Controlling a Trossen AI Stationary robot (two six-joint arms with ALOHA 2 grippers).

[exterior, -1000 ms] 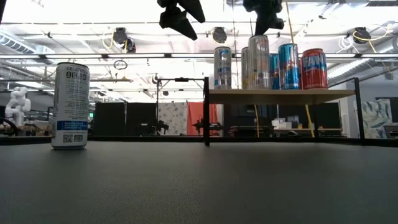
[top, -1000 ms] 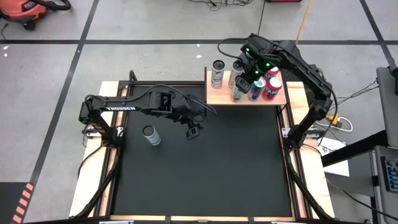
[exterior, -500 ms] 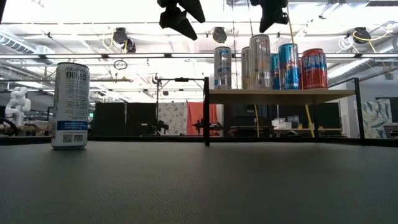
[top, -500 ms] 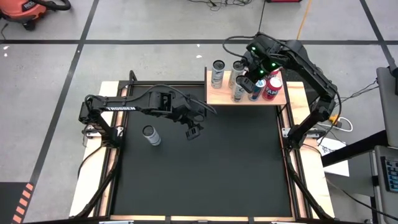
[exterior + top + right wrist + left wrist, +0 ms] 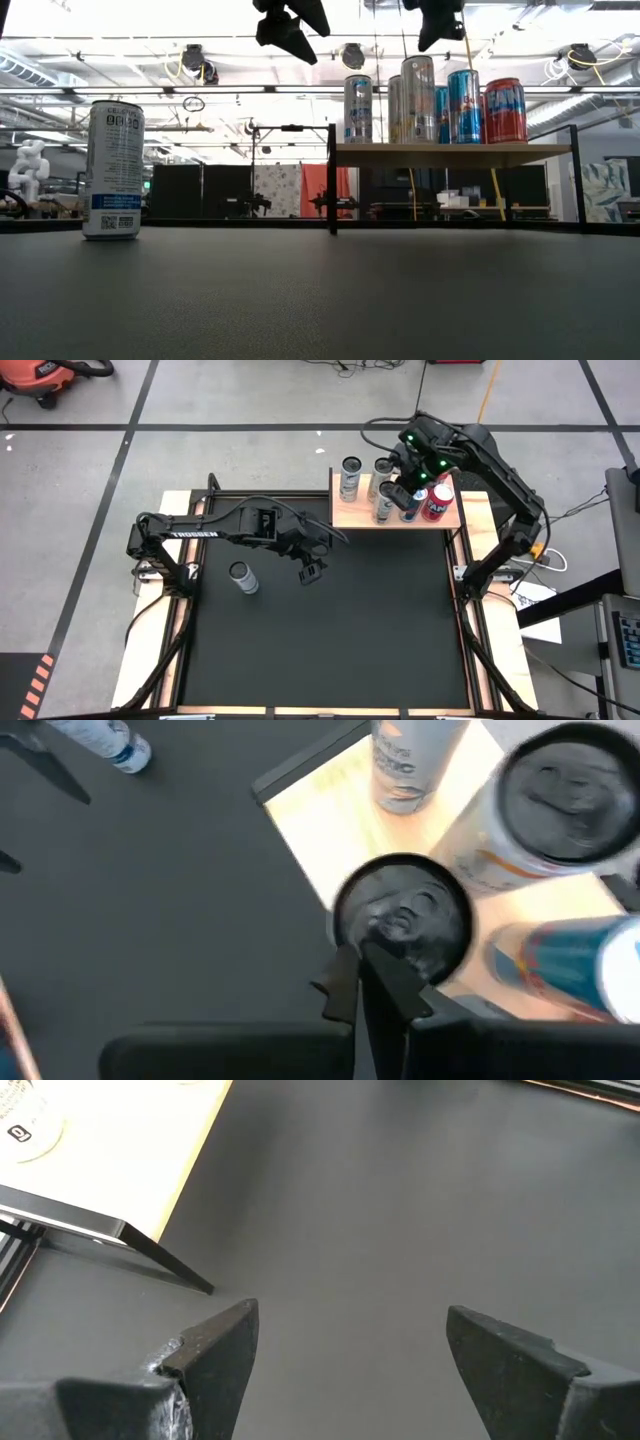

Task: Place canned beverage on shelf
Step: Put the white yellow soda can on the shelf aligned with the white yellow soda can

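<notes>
Shelf (image 5: 396,512) sits at the table's (image 5: 330,640) far edge toward the right corner, carrying a cluster of upright cans plus one apart at its left end (image 5: 349,478). Right tool (image 5: 397,491) hovers just above the tall silver can (image 5: 417,98) at the shelf's front; its fingers (image 5: 375,982) are pressed together, gripping nothing, over the can's lid. Judgement: that can is set down and let go, and the tool is high enough to clear the neighbouring tops (red can (image 5: 505,110) and blue ones stand close beside it). Can's long axis is vertical, lid up.

One canned beverage (image 5: 241,576) is not yet placed: it stands upright near the table's left edge, long axis vertical, label toward the low camera. Left tool (image 5: 311,572) hangs over mid-table with jaws spread wide and empty, beside the shelf's near left leg (image 5: 165,1262), well apart from that can.
</notes>
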